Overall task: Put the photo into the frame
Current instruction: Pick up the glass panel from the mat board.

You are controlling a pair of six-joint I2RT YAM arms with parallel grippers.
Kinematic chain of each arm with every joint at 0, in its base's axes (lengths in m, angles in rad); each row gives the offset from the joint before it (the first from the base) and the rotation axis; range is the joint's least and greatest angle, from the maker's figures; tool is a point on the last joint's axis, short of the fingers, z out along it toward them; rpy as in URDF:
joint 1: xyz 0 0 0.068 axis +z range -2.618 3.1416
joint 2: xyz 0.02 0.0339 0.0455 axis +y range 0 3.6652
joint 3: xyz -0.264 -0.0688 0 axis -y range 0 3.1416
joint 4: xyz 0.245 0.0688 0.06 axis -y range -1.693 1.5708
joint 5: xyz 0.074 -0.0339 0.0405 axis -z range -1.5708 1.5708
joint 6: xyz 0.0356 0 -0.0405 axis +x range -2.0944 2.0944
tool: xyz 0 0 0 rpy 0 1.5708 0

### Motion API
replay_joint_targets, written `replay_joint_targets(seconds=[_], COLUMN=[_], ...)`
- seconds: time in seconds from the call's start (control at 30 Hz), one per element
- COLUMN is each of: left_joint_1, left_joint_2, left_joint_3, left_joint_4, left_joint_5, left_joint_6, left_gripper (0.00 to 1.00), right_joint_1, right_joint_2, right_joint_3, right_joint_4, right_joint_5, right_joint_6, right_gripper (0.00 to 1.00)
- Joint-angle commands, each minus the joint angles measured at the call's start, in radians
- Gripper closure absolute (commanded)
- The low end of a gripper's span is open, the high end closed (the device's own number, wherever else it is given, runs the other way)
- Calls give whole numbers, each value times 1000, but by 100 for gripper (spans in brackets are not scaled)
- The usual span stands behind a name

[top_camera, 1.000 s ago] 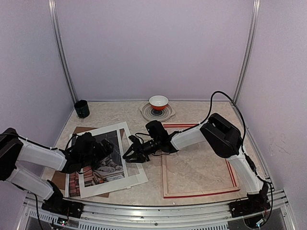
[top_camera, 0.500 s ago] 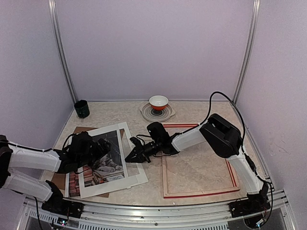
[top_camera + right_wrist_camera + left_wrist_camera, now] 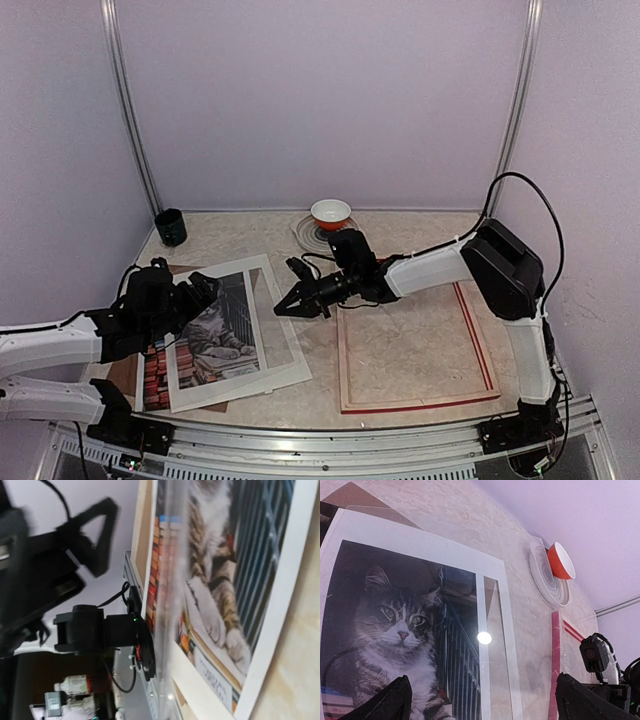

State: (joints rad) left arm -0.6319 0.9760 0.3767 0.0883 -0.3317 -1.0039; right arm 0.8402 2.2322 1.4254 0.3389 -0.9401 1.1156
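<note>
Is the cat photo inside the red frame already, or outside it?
Outside. The photo lies left under a white mat; the frame lies apart, right.

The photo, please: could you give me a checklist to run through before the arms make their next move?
1. Frame lies flat with nothing in it: ok.
2. Photo free to lift: not ok, the white mat lies over it.
3. Left end effector open above the photo: ok.
4. Right end effector grip state: closed.
5. Bowl stands apart from the frame: ok.
</note>
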Motion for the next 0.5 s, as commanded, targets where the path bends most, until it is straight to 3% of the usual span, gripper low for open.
replay_joint_targets(seconds=[0.0, 0.47], left_joint_1=[-9, -22], left_joint_2=[13, 102], left_joint_3=[20, 75], left_joint_4=[-28, -1], left_joint_5=[-10, -2], left_joint_6=[20, 48], left_gripper=[1, 1], right_joint_1=[-27, -132], right_joint_2=[-118, -478], right_joint_3=[-74, -381], right_joint_4=[-84, -261], right_joint_5=[42, 100], right_joint_6=[-116, -280], right_gripper=[100, 100])
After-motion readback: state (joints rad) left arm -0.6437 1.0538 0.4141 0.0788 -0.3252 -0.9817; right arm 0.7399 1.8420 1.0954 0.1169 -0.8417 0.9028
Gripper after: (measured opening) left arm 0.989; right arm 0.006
